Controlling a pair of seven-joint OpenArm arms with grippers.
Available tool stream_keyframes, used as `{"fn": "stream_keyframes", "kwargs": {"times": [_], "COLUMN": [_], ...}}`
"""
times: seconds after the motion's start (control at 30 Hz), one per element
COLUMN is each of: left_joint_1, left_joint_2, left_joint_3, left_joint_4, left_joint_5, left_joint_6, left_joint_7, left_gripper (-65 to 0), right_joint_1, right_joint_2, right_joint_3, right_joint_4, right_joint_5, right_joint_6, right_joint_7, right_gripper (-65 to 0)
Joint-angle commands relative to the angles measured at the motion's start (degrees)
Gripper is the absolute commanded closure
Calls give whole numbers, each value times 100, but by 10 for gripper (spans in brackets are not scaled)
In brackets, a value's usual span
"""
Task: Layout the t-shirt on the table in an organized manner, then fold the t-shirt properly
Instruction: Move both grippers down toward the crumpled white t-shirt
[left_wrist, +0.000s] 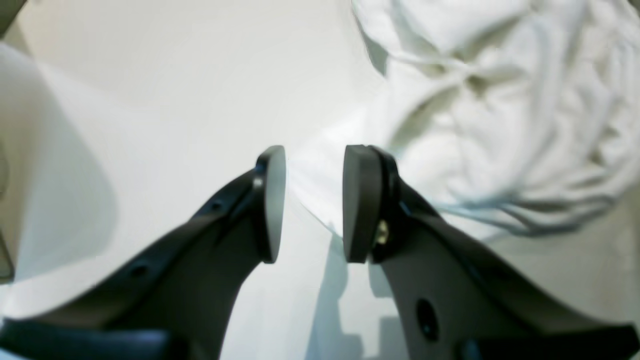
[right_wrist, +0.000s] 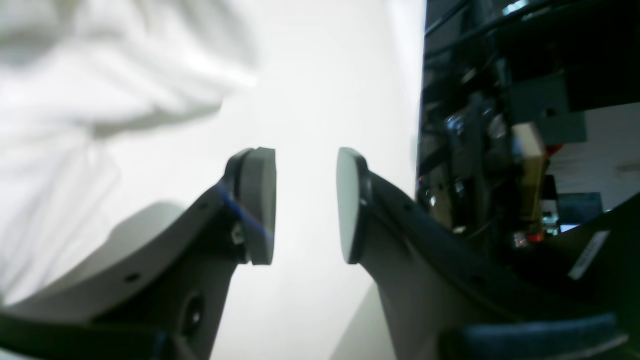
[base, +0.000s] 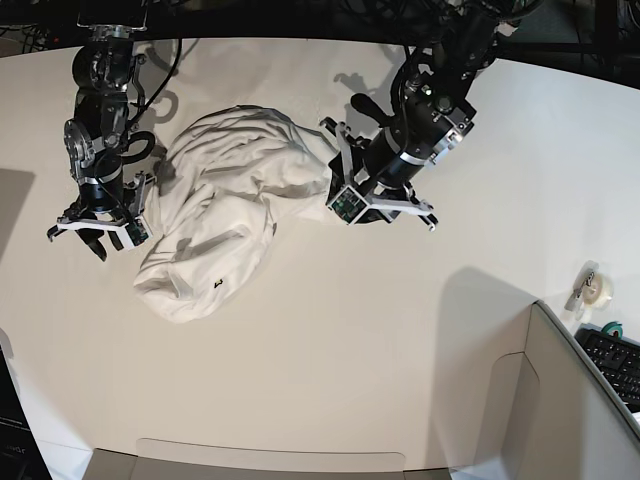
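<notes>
The t-shirt (base: 225, 220) lies crumpled in a heap on the off-white worktop (base: 330, 340), toward the far left part of it in the base view. The heap's long axis runs on a diagonal, from a rounded end nearer the camera at lower left up to a bunched end at upper right, beside the left arm. Its print does not show; only white folds and a small black tag (base: 217, 284) near the lower end are visible.

The left claw (left_wrist: 314, 202) stands part open, a clear gap between its pads, holding nothing. In its wrist view a flat flap of the shirt (left_wrist: 500, 110) reaches in under the gap, with the wrinkled mass up to the right. In the base view this claw (base: 381, 208) sits just at the heap's upper-right end.

The right claw (right_wrist: 306, 205) is likewise part open and empty, bare worktop (right_wrist: 310, 100) showing between its pads; the cloth (right_wrist: 75, 100) lies to its left, blurred. In the base view it (base: 93, 232) hangs just beside the heap's left edge.

A grey cardboard box (base: 560, 400) stands at the near right corner
</notes>
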Motion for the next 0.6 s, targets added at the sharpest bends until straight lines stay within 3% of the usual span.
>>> {"fn": "stream_keyframes", "kwargs": {"times": [0.0,0.13,0.57], "left_joint_1": [-166,-395,-404], "left_joint_2": [8,70,122], "left_joint_3": [109,364,725], "left_joint_4": [-7,-446,-798], "left_joint_5": [8,34,52], "left_joint_6": [25,60,52], "left_joint_7": [-73,-73,-73], "left_gripper": [-194,-194,-194], "right_joint_1": [83,39,-383], "right_joint_2": [188,302,249], "right_joint_3": [35,35,317], "right_joint_4": [25,-106,-89], "right_joint_5": [-20,-20,-29], "right_joint_6": [-92,-100,-100], "right_joint_7": [68,68,68], "right_gripper": [-204,-204,-204]}}
